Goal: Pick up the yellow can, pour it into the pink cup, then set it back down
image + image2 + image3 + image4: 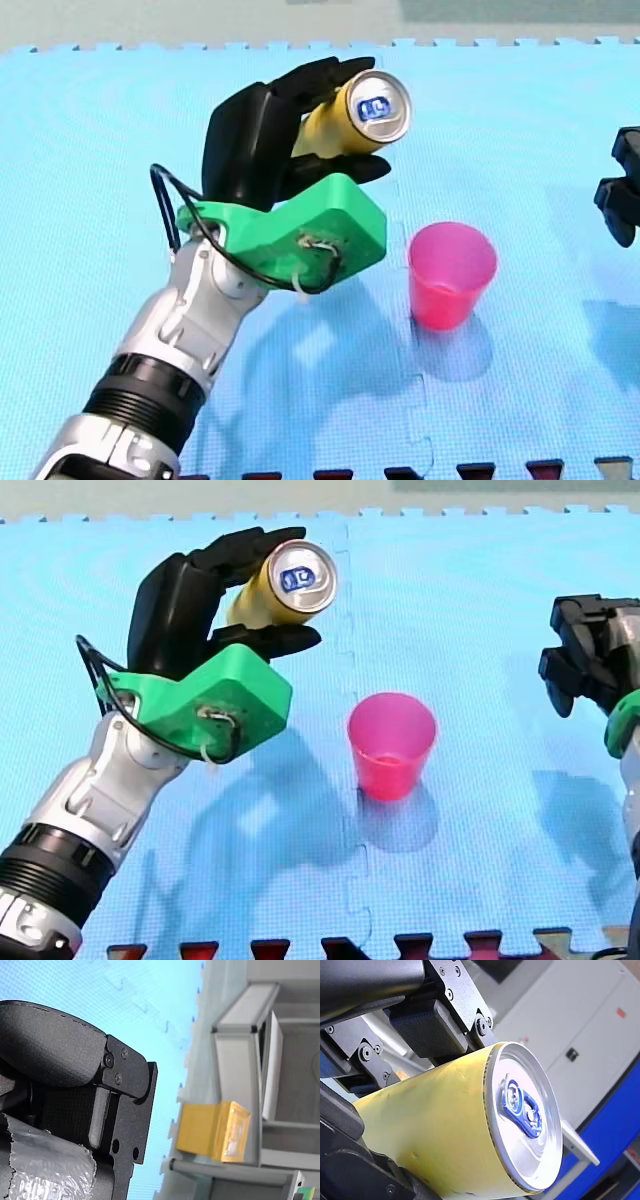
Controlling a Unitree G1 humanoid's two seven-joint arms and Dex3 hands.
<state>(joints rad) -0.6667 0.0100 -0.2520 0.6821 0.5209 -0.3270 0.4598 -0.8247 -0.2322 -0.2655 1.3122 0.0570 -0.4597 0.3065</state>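
Yellow can (pixel 345 120) is up off the mat (pixel 520 150), tilted with its top end up in the robot's left hand (pixel 260 135). The silver top with the blue tab faces back toward the head cameras and a bit to the right. The grip looks solid. The black fingers (pixel 315 72) wrap over the upper side of the can and the thumb (pixel 350 170) presses in from below, so it's pinched between them around the middle of the body. In the second wrist view you get the same can (pixel 440 1125) really close, with one black finger pad (pixel 427 1027) flat against the yellow wall just behind the rim.

Below the hand there's a chunky green wrist block (pixel 300 230) with a black cable (pixel 170 205) looping off it.

The pink cup (pixel 452 272) stands upright on the blue foam mat, lower than the can and off to its right. The two are apart, nothing touching, and the can's top isn't over the cup's mouth.

The right hand (pixel 585 655) is over at the right edge of the mat, well away from the cup, holding nothing.
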